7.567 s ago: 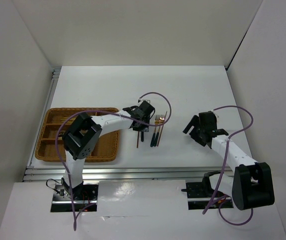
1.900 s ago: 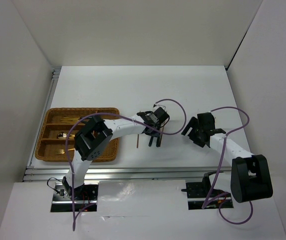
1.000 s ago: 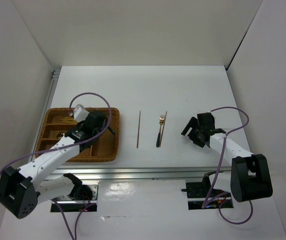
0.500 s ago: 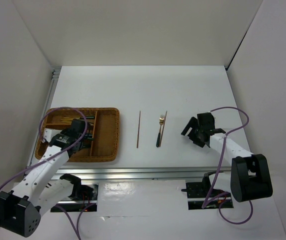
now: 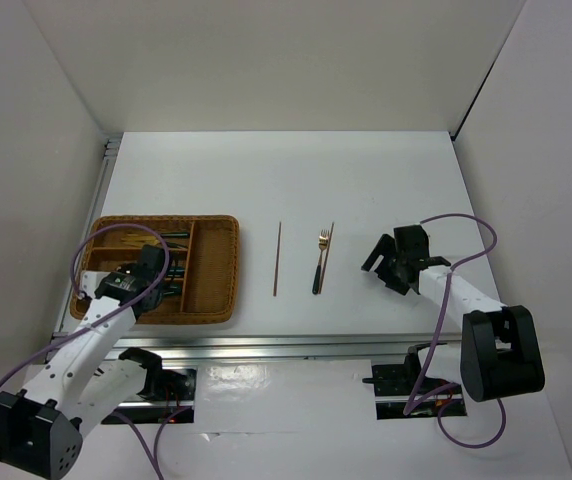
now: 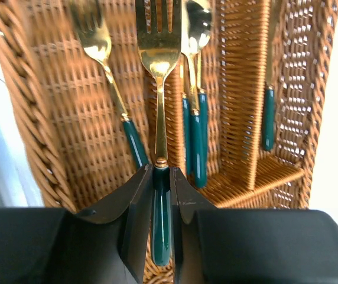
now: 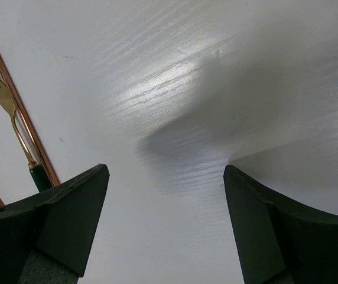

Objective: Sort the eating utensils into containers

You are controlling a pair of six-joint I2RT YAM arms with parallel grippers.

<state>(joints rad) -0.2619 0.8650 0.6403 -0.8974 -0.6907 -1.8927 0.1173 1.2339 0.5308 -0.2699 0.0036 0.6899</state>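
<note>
The left gripper [image 6: 161, 177] is clamped on the dark green handle of a gold fork [image 6: 159, 106], with its fingers [image 6: 135, 207] pressed to either side just below the neck. It holds the fork over the wicker tray [image 5: 228, 270], tines pointing along a long compartment (whether it touches the weave I cannot tell). A loose fork [image 6: 101, 47] lies in that compartment on one side. Two spoons [image 6: 194, 29] lie past a divider on the other side, with another green handle [image 6: 267, 118] further over.

The tray sits close to the left edge and near rail of the table [image 5: 266, 170]. A brown stick [image 5: 277, 258] lies on open table well apart from the tray. Beyond it is a third fork [image 5: 318, 265] with a copper-coloured stick [image 7: 21, 106] just beside it. The right gripper [image 7: 164, 177] hangs near them over bare surface, jaws wide apart.
</note>
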